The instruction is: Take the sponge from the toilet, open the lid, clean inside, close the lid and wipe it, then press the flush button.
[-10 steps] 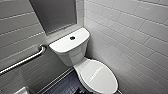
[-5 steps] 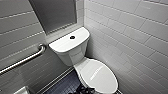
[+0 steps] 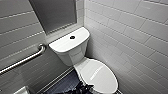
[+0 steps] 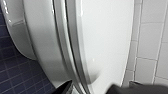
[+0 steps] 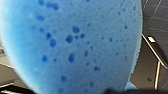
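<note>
Blue sponge (image 5: 70, 45) sits right up against my right wrist camera, hanging over dark floor tile. I judge the right gripper (image 5: 70, 90) is clamped on it, though I cannot make out the fingers themselves. It is off the toilet (image 3: 72, 52) and ready for use.

The lid (image 3: 100, 75) lies flat and closed on the bowl, so opening it is the step in hand. My left gripper (image 4: 92, 88) is spread wide. One dark finger (image 4: 63, 87) is on the bowl side of the lid's rim and the other is over the lid's top, close to the front edge.

To do this well, I would slip the lower finger into the seam under the lid alone, not under the seat. Then I would close gently and raise the lid along the hinge's arc toward the tank, not straight up. The glossy surface looks slippery, so a slow lift seems wise. I would hold the sponge arm well aside meanwhile.

The flush button (image 3: 72, 37) sits dark in the middle of the tank top, untouched.

I can read no brand, label or lettering on the tank, lid or sponge.
</note>
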